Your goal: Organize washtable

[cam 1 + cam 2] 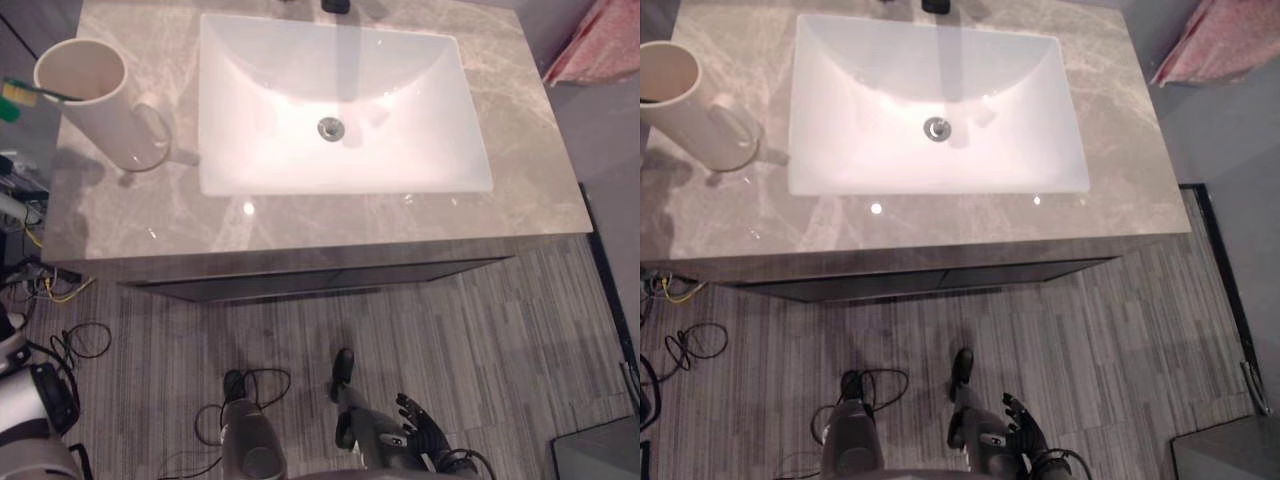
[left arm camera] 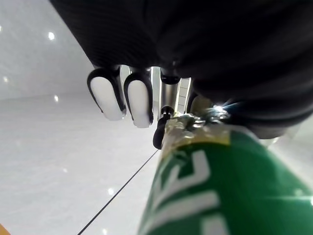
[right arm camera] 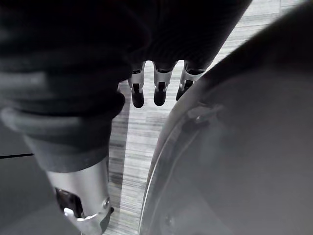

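Green tube [image 2: 210, 196] with white lettering is in my left hand [image 2: 110, 98], whose fingers are curled over its far end. Its long axis runs from my wrist out toward the fingertips. I cannot tell whether the end under my fingers is the cap or the crimp.

The likely home for it, as I judge it, is the cream cup [image 1: 95, 100], which stands upright near the counter's [image 1: 530, 150] left edge, toward the back. Its mouth is open upward and its handle is turned toward the sink [image 1: 260, 120]. A toothbrush [image 1: 25, 93] already leans across the cup's rim, its green and yellow end jutting out past the counter's left edge.

My left arm comes up on that same side, so it is the nearer one to the cup. I would have to stand the tube up on end to drop it in beside the brush.

My right hand [image 1: 418, 432] hangs low over the floor in front of the counter's front edge, fingers loose and holding nothing, well apart from the cup.
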`<state>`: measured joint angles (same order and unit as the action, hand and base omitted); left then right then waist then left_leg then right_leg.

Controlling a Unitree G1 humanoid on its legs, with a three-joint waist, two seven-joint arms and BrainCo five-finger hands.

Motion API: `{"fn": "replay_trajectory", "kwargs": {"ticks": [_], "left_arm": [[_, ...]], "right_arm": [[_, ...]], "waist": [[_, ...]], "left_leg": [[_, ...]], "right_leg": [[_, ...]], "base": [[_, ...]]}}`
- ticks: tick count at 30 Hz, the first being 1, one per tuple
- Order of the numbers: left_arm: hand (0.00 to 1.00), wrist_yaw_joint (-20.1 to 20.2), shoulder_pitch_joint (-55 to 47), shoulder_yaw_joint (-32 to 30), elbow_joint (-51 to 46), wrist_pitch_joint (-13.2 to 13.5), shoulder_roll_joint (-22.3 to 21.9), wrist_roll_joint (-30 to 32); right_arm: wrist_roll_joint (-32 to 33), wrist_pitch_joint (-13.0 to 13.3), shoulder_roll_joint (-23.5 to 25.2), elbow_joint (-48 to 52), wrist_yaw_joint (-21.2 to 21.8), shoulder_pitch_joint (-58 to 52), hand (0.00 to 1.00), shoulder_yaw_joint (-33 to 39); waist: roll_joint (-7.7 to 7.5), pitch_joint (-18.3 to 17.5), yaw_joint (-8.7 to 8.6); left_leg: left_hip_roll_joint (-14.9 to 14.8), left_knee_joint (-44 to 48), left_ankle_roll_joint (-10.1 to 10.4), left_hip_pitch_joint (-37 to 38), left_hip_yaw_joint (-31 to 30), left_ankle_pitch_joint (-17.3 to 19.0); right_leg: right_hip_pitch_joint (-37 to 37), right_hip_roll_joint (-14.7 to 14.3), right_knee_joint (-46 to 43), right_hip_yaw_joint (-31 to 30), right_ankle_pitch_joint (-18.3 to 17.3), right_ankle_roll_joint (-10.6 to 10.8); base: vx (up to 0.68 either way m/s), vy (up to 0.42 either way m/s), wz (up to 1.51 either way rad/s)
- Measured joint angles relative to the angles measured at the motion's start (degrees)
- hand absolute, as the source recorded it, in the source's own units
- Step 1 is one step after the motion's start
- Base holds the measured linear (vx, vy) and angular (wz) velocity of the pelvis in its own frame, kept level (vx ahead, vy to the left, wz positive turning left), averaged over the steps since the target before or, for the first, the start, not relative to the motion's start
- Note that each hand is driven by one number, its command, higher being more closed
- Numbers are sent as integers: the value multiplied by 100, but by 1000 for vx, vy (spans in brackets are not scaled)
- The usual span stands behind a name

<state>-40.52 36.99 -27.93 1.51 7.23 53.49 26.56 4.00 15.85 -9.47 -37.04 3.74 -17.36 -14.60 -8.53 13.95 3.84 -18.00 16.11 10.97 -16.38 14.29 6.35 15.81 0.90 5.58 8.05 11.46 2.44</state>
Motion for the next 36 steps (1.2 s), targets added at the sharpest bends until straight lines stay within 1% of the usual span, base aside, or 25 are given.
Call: {"fn": "replay_trajectory", "kwargs": {"ticks": [12, 16, 20, 27, 32, 34, 36], "left_arm": [[100, -247, 55, -9, -672, 79, -1, -4], [100, -285, 57, -193, -831, 114, -1, -13], [100, -334, 53, -385, -859, 169, -1, -78], [100, -326, 28, -412, -857, 173, -1, -113], [100, -306, 51, -254, -795, 139, 4, -114], [100, -202, 69, -59, -730, 69, 146, -114], [100, -171, 216, 175, -587, 60, 190, -113]], "right_arm": [[-5, 0, -7, 17, 1, 0, 0, 4], [-6, -4, -1, 28, 3, 0, 0, 12], [-9, -14, 1, 30, 10, 0, 0, 21], [-6, -24, -35, 47, 30, -7, 0, 51], [-7, -58, -53, 84, 29, -91, 0, 57], [-8, -65, -51, 93, 30, -106, 0, 55], [-7, -71, -63, 109, 31, -148, 0, 55]], "waist": [[0, 8, -3], [6, 7, -5], [13, 4, 2], [80, -56, -3], [137, -217, -2], [128, -239, 7], [129, -240, 15]], "left_leg": [[-1, 58, -1, -85, -4, 1], [-1, 71, -1, -72, 9, 0], [1, 72, -2, -42, 58, -1], [-8, 96, -1, -18, 122, 0], [-66, 169, 3, -89, 125, 10], [-126, 223, 32, -138, 90, 34], [-148, 247, 34, -168, 75, 33]], "right_leg": [[51, 11, 0, -23, 26, 37], [49, 12, 0, -37, 28, 34], [42, 12, 0, -59, 40, 18], [49, 8, 1, -116, 68, -20], [67, -25, 1, -96, 70, -24], [67, -78, 1, -75, 80, -38], [67, -88, 1, -51, 82, -42]], "base": [[0, 0, 0], [0, 0, 0], [5, 1, -2], [0, -3, -5], [0, 0, 0], [0, 0, 0], [-18, -11, 5]]}}
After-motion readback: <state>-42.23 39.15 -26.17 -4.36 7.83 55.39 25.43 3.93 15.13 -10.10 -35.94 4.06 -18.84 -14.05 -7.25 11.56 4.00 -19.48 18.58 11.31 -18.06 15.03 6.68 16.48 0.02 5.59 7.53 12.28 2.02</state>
